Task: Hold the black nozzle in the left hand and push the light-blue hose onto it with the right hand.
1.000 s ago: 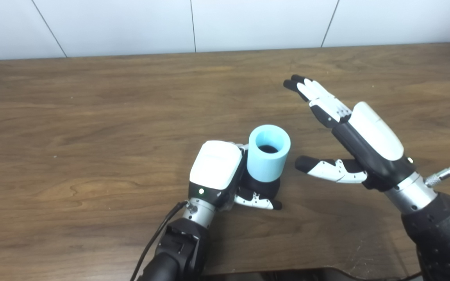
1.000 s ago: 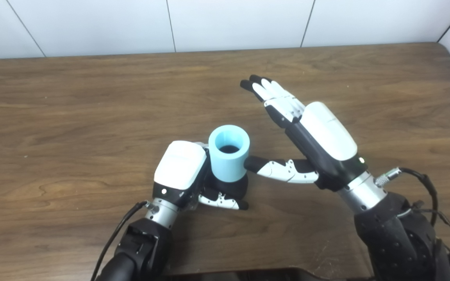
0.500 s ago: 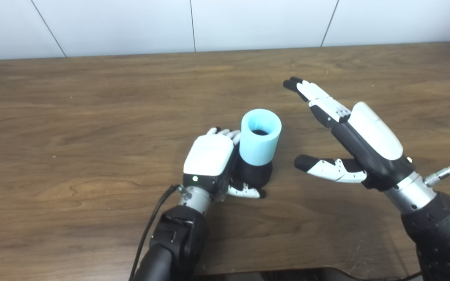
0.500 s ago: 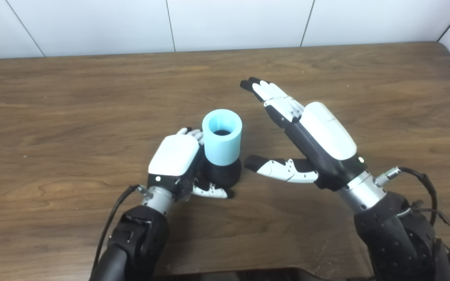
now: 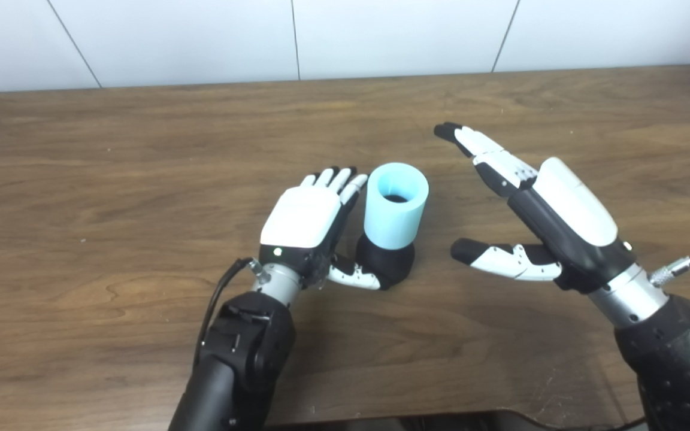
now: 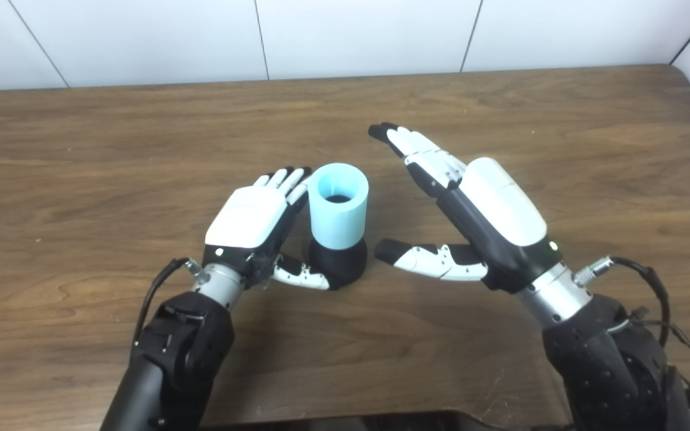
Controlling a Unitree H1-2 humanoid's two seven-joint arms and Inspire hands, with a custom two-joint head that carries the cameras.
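The light-blue hose, a short upright tube, sits on top of the black nozzle, which stands on the wooden table. My left hand lies just left of them, open, fingers stretched flat beside the hose and thumb near the nozzle's base. My right hand hovers to the right, open with fingers extended and thumb pointing toward the nozzle, a clear gap away from it.
The table's far edge meets a white tiled wall. A cable runs from my right wrist near the table's right side.
My left hand has opened and let go of the nozzle, its fingers now straight. The hose and nozzle shifted up and left and now stand alone. The right hand has barely moved.
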